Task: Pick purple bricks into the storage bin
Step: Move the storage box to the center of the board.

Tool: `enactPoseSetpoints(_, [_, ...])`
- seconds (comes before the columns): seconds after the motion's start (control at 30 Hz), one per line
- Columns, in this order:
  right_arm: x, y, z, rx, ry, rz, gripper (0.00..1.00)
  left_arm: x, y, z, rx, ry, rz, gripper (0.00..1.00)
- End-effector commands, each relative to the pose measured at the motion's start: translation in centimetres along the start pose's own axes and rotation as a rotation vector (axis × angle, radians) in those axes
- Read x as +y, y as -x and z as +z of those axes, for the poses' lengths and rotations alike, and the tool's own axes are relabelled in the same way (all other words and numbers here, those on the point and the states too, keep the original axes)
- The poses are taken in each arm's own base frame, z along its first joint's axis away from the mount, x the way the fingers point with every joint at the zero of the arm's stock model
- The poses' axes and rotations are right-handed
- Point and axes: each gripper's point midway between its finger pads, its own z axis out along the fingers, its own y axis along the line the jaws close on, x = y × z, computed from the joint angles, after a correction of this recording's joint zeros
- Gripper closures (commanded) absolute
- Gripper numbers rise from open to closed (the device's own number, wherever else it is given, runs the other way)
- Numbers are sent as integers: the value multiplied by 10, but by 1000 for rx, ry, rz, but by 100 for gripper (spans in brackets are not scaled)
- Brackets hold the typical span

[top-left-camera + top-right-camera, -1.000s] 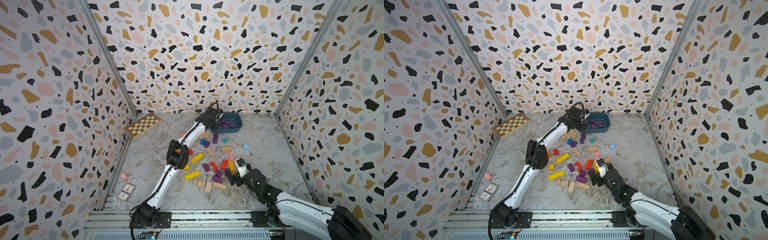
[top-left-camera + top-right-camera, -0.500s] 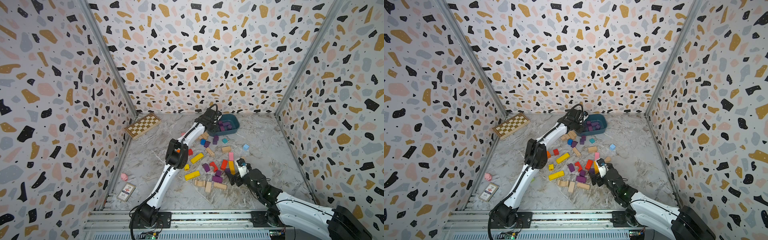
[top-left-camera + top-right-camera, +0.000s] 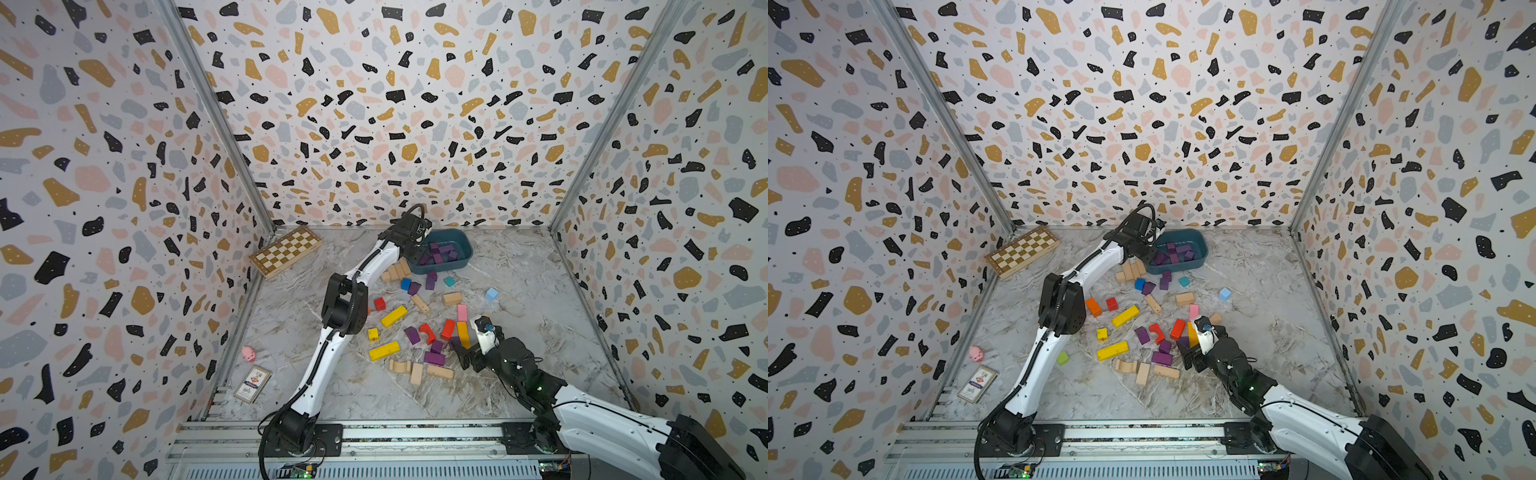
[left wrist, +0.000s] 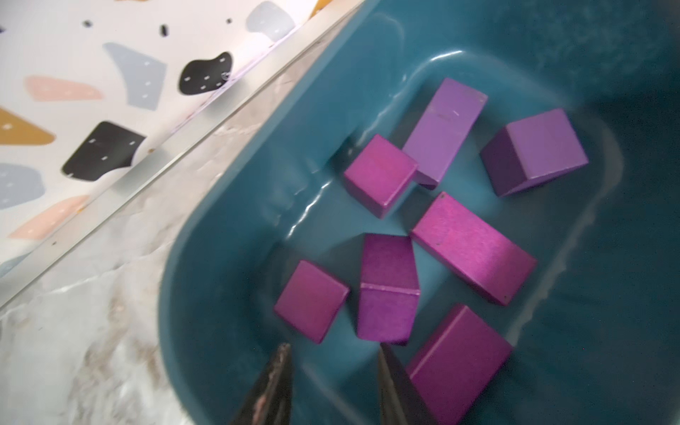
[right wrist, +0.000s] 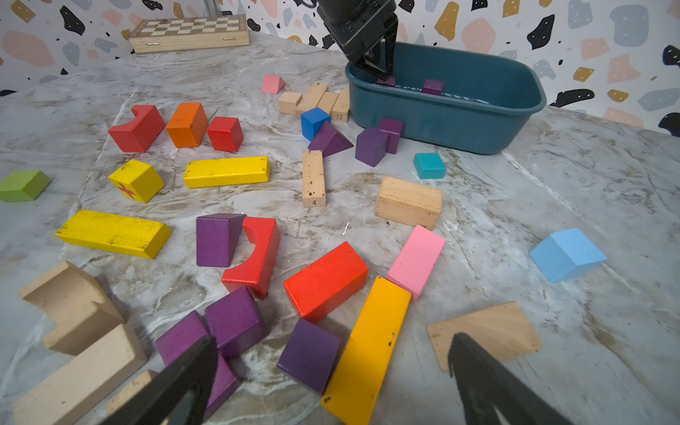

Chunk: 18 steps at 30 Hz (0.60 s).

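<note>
You see a marbled counter [image 3: 519, 291] boxed by terrazzo walls [image 3: 374, 104]. Left tool [image 4: 333, 347]: narrow, empty, over the storage bin [image 4: 220, 257]. Right tool [image 5: 333, 340]: wide, empty.

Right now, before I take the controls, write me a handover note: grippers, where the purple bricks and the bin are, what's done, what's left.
Left gripper: open, empty, over the storage bin.
Right gripper: wide open, empty, low over a purple cube.
Done: seven purple bricks lie in the bin.
Left: about seven lie outside it. There is a group of three by the bin's front wall and a cluster of four near the right gripper, the cube among them. Leave the other colours.
</note>
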Motion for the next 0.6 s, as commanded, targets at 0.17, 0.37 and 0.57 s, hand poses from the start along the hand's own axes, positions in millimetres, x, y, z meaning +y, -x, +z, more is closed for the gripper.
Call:
enactPoseSetpoints(0.17, [0,16,-2,-50,5,13,0,40,-20,-13,60,65,-12,59])
enactPoseSetpoints(0.37, [0,16,-2,-50,5,14,0,52,-9,-39,34,88,-10,41])
enactPoseSetpoints(0.57, [0,16,-1,-48,6,15,0,40,20,-98,-51,37,-19,17])
